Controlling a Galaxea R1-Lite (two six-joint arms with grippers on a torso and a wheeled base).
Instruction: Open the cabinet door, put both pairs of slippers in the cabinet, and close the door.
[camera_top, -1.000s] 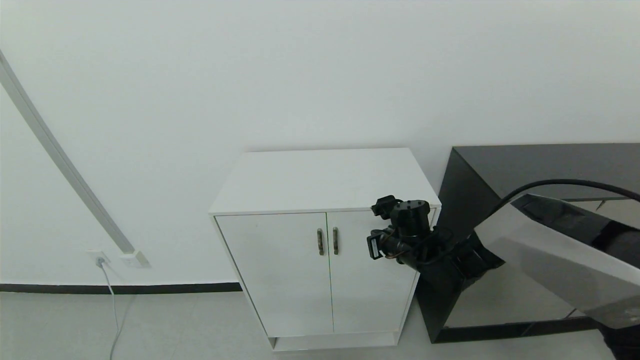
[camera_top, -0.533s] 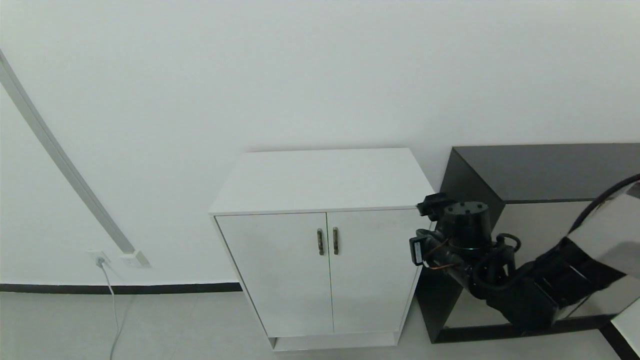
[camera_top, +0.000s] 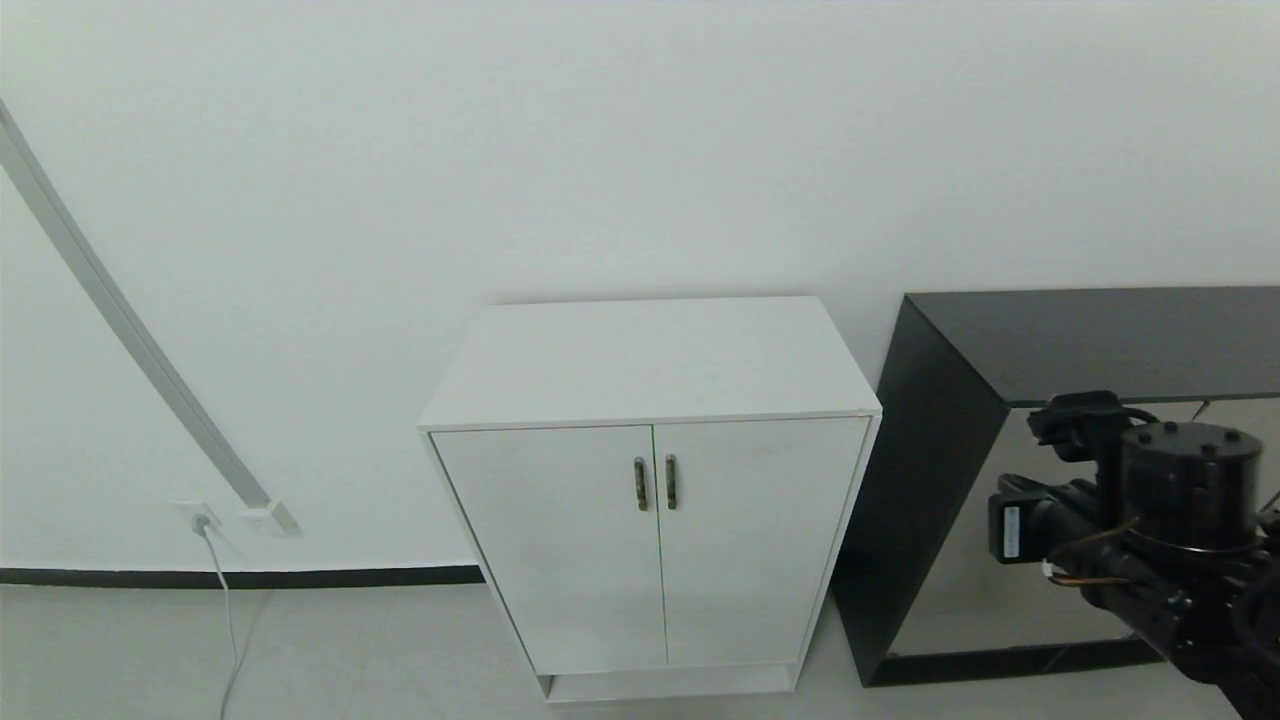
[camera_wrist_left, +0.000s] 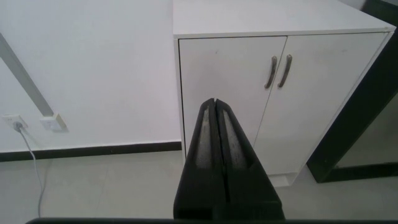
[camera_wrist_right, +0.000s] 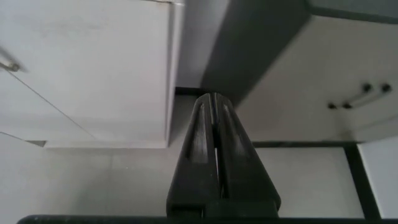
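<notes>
The closed doors (camera_top: 560, 540) hide the inside of the cabinet (camera_top: 650, 360). In the head view the right arm (camera_top: 1185, 500) is cut off by the right and bottom edges. The black unit (camera_top: 1100, 340) beside the cabinet is cut off by the right edge, and the grey cable (camera_top: 228, 630) by the bottom edge.

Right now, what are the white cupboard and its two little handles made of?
The white two-door cabinet looks like painted or laminated board: its panels are flat, smooth and matte, with crisp edges. Its two slim bar handles look like brushed metal, dull grey-brown with a faint sheen, though coated plastic is possible.
</notes>
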